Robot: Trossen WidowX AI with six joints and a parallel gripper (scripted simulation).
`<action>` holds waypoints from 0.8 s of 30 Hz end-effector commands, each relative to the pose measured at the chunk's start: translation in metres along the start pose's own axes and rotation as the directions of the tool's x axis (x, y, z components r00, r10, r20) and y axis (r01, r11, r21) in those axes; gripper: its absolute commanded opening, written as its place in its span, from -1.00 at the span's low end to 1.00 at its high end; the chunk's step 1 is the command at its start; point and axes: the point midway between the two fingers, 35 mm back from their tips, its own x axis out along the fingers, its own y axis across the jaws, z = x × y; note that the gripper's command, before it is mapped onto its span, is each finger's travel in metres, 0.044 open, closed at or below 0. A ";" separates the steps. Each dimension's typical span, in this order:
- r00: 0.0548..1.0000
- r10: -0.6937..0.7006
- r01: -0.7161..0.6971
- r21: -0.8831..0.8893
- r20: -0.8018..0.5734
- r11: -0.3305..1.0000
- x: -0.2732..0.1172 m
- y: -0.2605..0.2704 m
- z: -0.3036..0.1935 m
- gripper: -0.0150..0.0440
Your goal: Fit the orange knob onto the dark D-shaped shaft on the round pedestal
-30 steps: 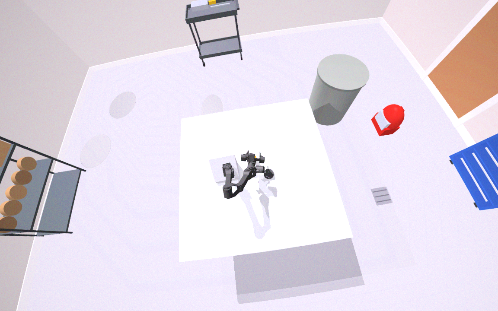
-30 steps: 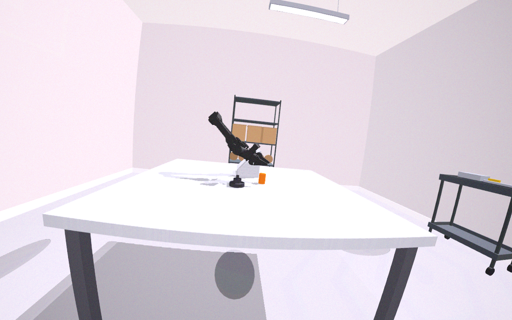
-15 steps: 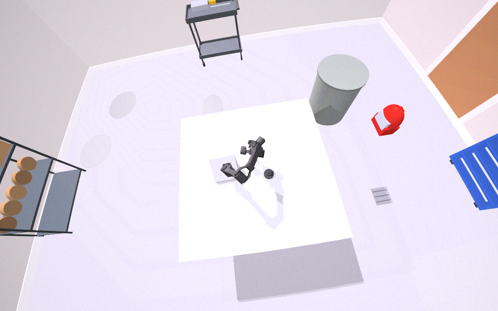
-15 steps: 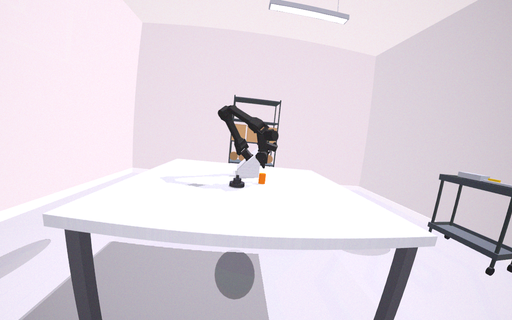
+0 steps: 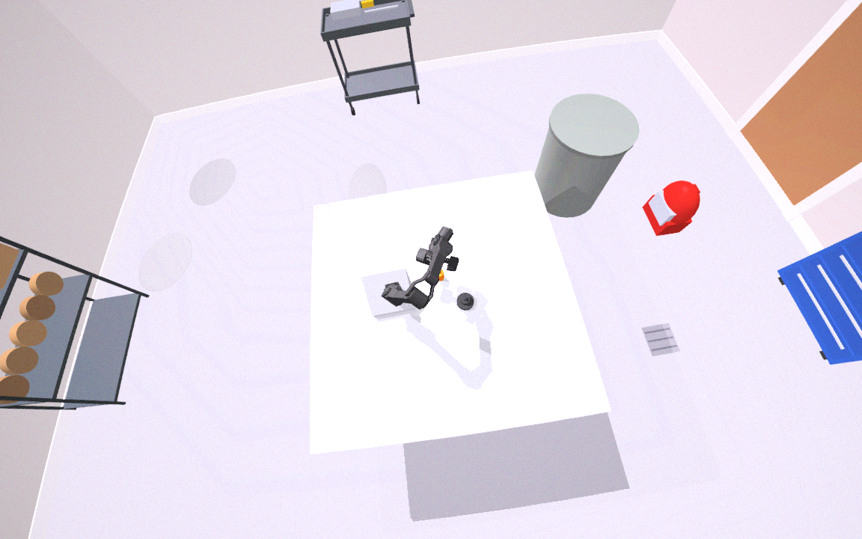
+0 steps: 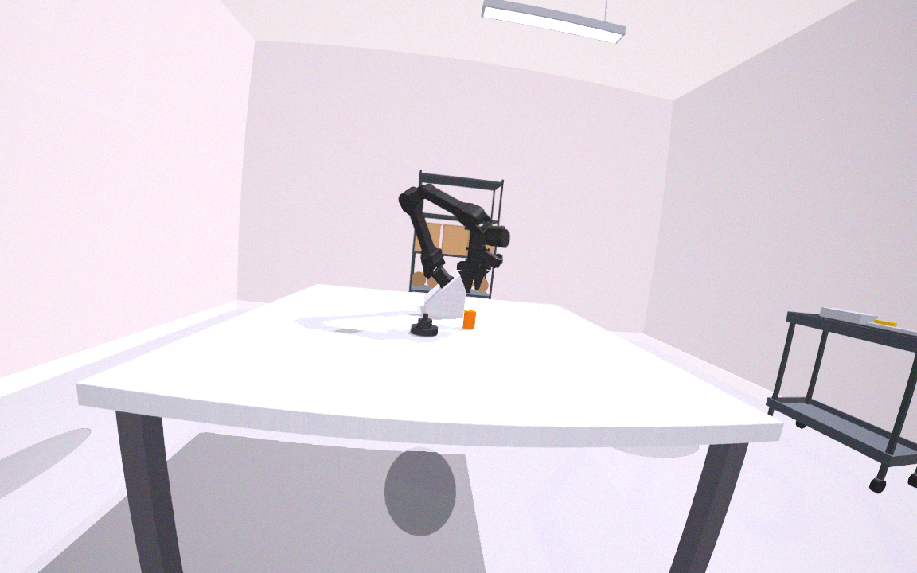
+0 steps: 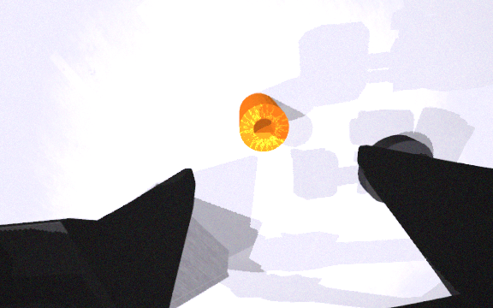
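The orange knob [image 5: 441, 275] [image 6: 469, 320] [image 7: 264, 143] stands upright on the table, its D-shaped hole facing up in the wrist view. My gripper [image 6: 473, 289] [image 7: 276, 164] is open and empty, pointing down above the table. In the wrist view the knob lies beyond and between the fingertips, touching neither. The dark round pedestal [image 5: 465, 302] [image 6: 424, 330] [image 7: 405, 145] stands a short way from the knob, with its shaft [image 6: 424, 317] bare. The right finger covers much of the pedestal in the wrist view, including the shaft. The shaft's flat side cannot be made out.
The white table [image 5: 354, 402] [image 6: 376, 377] carries the arm, whose pale base block [image 5: 373, 295] [image 6: 447, 305] is behind the knob and pedestal in the exterior view. A grey cylinder [image 5: 584, 160] and a cart [image 5: 380, 80] [image 6: 853, 420] stand on the floor away from the table.
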 end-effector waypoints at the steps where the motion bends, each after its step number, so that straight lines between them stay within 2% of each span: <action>1: 1.000 -0.004 0.005 0.247 -0.004 0.969 0.000 0.000 0.000 1.00; 4: 1.000 -0.004 0.005 0.510 -0.004 0.860 0.000 0.000 0.000 1.00; 7: 1.000 -0.004 0.005 0.731 -0.004 0.682 0.000 -0.001 -0.001 1.00; 11: 1.000 -0.004 0.005 0.904 -0.004 0.427 0.000 -0.002 -0.001 1.00; 20: 1.000 -0.004 0.005 0.911 -0.004 0.413 0.000 -0.002 -0.001 1.00; 24: 1.000 -0.005 0.006 0.911 -0.005 0.413 0.032 -0.003 -0.002 1.00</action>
